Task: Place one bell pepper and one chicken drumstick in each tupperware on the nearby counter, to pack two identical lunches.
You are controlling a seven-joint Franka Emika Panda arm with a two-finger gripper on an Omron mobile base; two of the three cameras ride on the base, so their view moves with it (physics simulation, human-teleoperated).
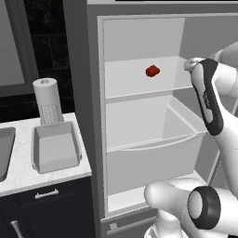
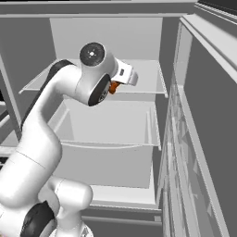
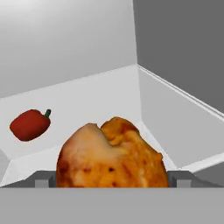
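Pepper [image 3: 29,124], red with a green stem, lies on the white fridge shelf [image 3: 100,100] ahead of the tool [image 3: 113,183] and to its left, well apart from it. Chicken drumstick [image 3: 112,153], orange-brown, sits directly before the tool, between its two dark fingertips [image 3: 42,180]; the fingers stand wide apart, and I cannot tell if they press on it. The shelf wall rises at the tool's right. Far to the left, outside the open fridge, a grey tupperware [image 1: 56,148] rests empty on the marble desk [image 1: 18,174], with a paper towel roll [image 1: 47,100] behind it.
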